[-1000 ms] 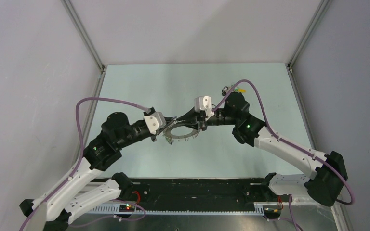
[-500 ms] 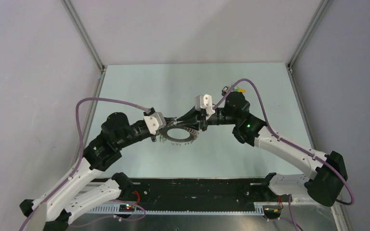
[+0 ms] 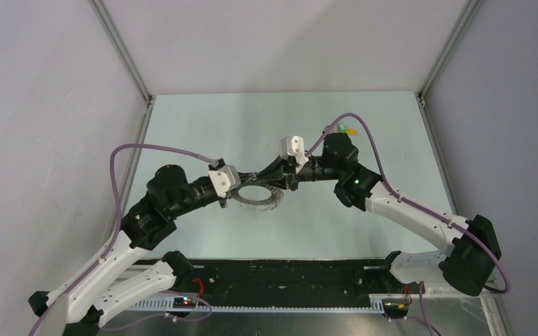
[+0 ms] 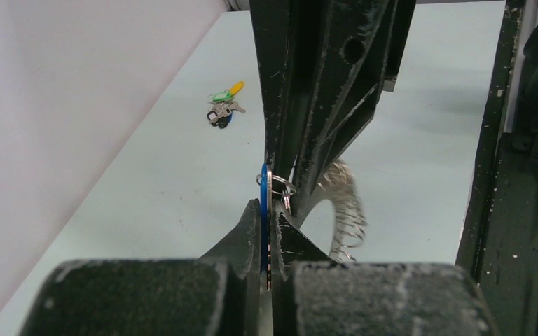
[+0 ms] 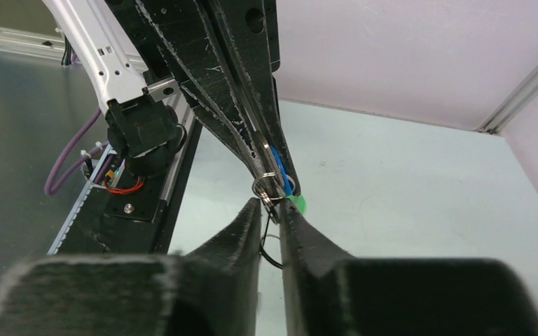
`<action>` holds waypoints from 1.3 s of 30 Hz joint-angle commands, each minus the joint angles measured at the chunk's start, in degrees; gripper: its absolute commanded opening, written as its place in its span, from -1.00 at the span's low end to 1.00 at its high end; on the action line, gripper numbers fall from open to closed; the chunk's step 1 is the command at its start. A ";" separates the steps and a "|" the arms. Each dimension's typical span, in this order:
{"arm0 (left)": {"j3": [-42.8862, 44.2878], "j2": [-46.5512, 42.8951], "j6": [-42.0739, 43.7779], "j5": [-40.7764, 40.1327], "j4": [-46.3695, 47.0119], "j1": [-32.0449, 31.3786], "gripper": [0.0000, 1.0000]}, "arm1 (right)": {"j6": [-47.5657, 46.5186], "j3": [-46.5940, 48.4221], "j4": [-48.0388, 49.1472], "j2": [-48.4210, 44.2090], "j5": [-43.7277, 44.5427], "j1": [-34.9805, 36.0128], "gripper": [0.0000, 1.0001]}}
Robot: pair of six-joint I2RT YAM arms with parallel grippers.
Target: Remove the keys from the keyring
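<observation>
Two hands are facing each other tip to tip above the middle of the desk (image 3: pixel 203 119). My left hand (image 4: pixel 267 218) is closed and is gripping the flat head of a blue key (image 4: pixel 263 183), which is standing on edge between its fingers. A small ring (image 4: pixel 281 185) is passing through this key, just where the tips of my right hand (image 5: pixel 269 208) are pointing in from the opposite side. The fingers of the right hand are standing very near to each other with only a thin gap. The small ring is sitting at their tips, but I cannot tell if they are really pinching it. The keyring (image 3: pixel 274 199) is hanging just below both hands, well above the desk. The keys (image 4: pixel 349 210) are sticking out all around it like teeth, and they are looking blurred in the left wrist view. A loose bunch of keys (image 4: pixel 223 112) with green, yellow and blue heads is lying on the desk well apart from the keyring, beside the far side of the right arm.
</observation>
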 commanded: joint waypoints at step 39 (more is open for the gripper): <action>0.51 1.16 0.54 -0.67 4.27 0.35 -1.00 | 20.44 2.11 14.97 -5.84 -0.94 -3.01 -1.00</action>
